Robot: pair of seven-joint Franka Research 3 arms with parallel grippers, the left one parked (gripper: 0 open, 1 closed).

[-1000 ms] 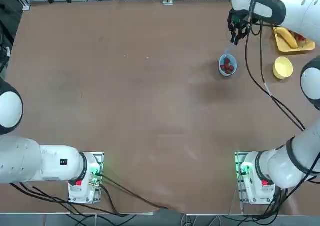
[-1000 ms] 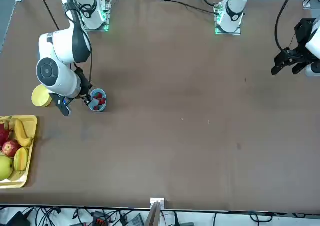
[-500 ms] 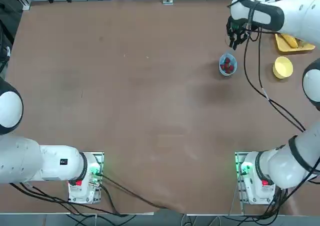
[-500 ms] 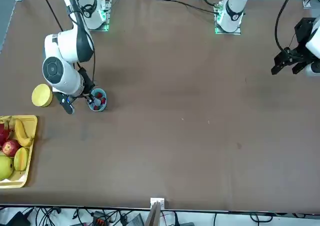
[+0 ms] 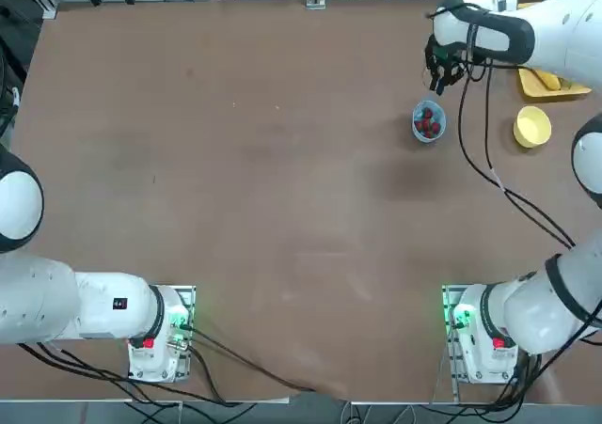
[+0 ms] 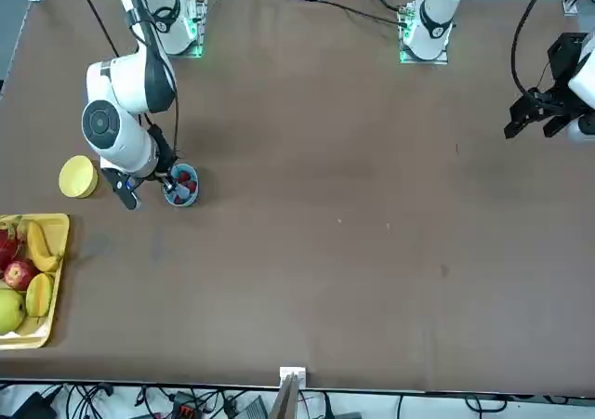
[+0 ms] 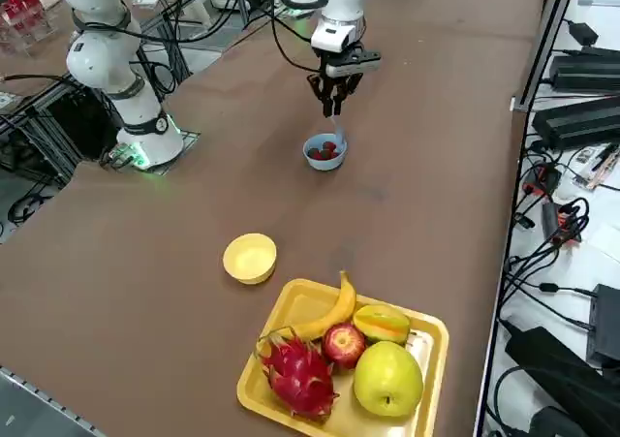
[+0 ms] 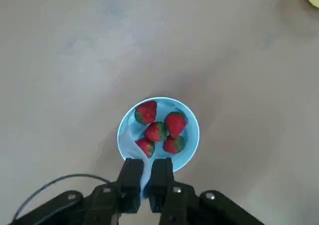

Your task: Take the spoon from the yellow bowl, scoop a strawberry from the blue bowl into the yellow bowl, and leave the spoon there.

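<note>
The right arm reaches across the table, wrist pointing down, with the right gripper (image 8: 145,177) poised above the near rim of the blue bowl (image 8: 158,133). Its fingers are pinched on the handle of the spoon (image 8: 138,144), whose bowl dips in beside five strawberries (image 8: 156,131). From the gripper in the top view, the yellow bowl (image 5: 531,126) sits at about four o'clock, well apart.
</note>
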